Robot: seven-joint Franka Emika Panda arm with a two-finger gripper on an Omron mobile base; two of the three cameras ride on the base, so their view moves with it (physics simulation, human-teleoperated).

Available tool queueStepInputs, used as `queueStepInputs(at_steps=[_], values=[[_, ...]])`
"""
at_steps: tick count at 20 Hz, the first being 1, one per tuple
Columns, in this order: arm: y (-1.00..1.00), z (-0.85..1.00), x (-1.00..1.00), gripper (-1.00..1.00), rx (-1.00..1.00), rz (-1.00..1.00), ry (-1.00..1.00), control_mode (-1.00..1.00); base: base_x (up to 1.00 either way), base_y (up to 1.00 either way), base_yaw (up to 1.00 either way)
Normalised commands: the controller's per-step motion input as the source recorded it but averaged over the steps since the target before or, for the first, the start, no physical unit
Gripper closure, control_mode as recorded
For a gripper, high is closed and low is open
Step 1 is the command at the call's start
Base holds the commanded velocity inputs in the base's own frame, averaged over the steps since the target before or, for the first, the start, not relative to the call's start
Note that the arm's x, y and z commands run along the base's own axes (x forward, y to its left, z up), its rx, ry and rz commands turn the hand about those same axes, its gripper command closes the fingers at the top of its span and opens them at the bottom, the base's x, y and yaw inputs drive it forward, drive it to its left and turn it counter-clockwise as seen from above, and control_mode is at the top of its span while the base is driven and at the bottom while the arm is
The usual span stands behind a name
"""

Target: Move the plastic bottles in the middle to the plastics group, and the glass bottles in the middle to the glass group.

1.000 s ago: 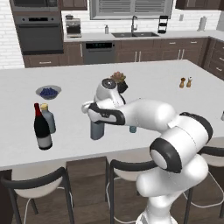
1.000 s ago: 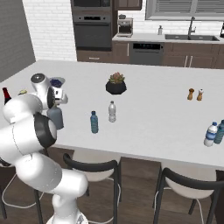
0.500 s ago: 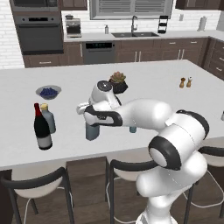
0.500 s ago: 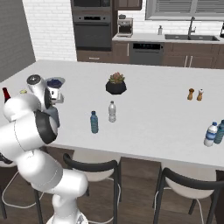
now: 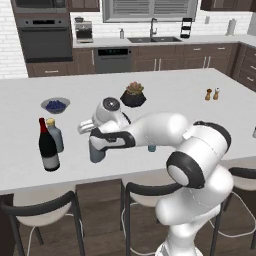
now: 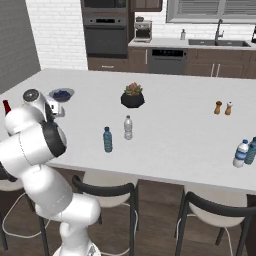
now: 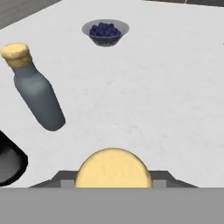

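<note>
counter (image 5: 165,100): white island top carrying everything named below.
wine bottle (image 5: 48,147): tall, dark, red top, grey label; stands at the left end of the counter, part of the glass group.
held glass bottle (image 5: 96,151): grey-blue body, upright, base at or just above the counter, to the right of the wine bottle and apart from it; its yellow cap (image 7: 113,168) sits between the fingers in the hand view.
grouped glass bottle (image 5: 54,135): grey, yellow cap, just behind and beside the wine bottle; seen also in the hand view (image 7: 37,93).
gripper (image 5: 102,138): fingers closed around the top of the held glass bottle.
blue plastic bottle (image 6: 107,139): small, translucent blue, darker cap, upright mid-counter.
clear bottle (image 6: 128,127): just beside the blue plastic bottle, upright.
bowl (image 7: 105,32): holds blue berries, well beyond the held glass bottle.
</note>
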Motion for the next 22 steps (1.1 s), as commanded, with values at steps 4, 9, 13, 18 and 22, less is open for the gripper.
queueStepInputs(at_steps=[4, 9, 13, 18, 22], values=[[0.26, 0.0, 0.14, 1.0, 0.01, 0.06, -0.02, -1.0, 0.0, 0.0, 0.0], [0.26, 0.0, 0.23, 1.0, 0.01, 0.04, -0.04, -1.0, 0.0, 0.0, 0.0], [0.43, 0.0, 0.07, 1.0, 0.0, 0.02, 0.0, -1.0, 0.0, 0.0, 0.0], [0.41, -0.06, 0.09, 1.0, 0.0, 0.01, -0.01, -1.0, 0.0, 0.0, 0.0], [0.26, -0.09, 0.17, 1.0, 0.0, 0.0, 0.0, -1.0, 0.0, 0.0, 0.0]])
